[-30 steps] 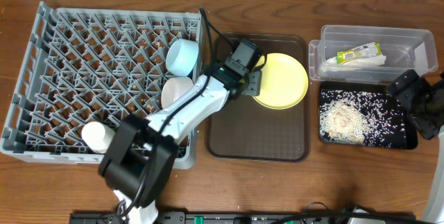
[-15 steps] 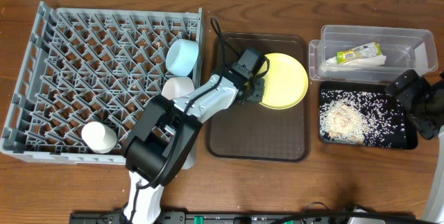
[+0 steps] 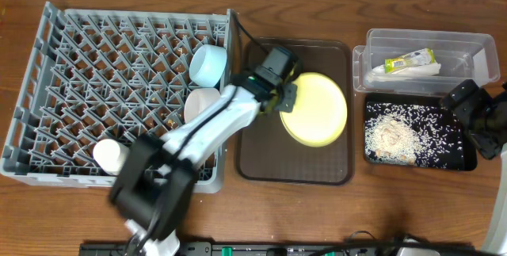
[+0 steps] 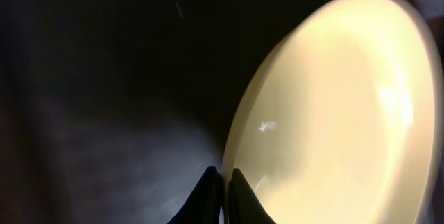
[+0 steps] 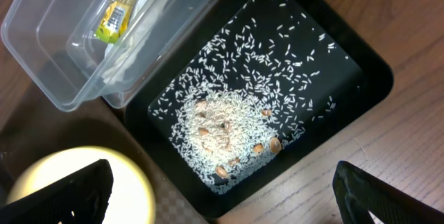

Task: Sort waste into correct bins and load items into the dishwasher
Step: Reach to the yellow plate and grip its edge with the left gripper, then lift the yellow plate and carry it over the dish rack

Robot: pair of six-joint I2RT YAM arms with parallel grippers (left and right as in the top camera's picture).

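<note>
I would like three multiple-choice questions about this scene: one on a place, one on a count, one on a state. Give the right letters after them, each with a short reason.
1. Where does the wrapper lie?
A. on the plate
B. in the clear tub
C. in the rack

2. How many dishes are in the rack?
A. one
B. five
C. three

3. What are the left fingers doing?
A. pinching the plate's rim
B. standing wide open over the rack
C. gripping the wrapper

Answers:
1 B: the wrapper lies inside the tub, by the napkin.
2 C: only the blue bowl, the white bowl and the cup are in it.
3 A: the left wrist view shows both fingers closed on the yellow rim.
</note>
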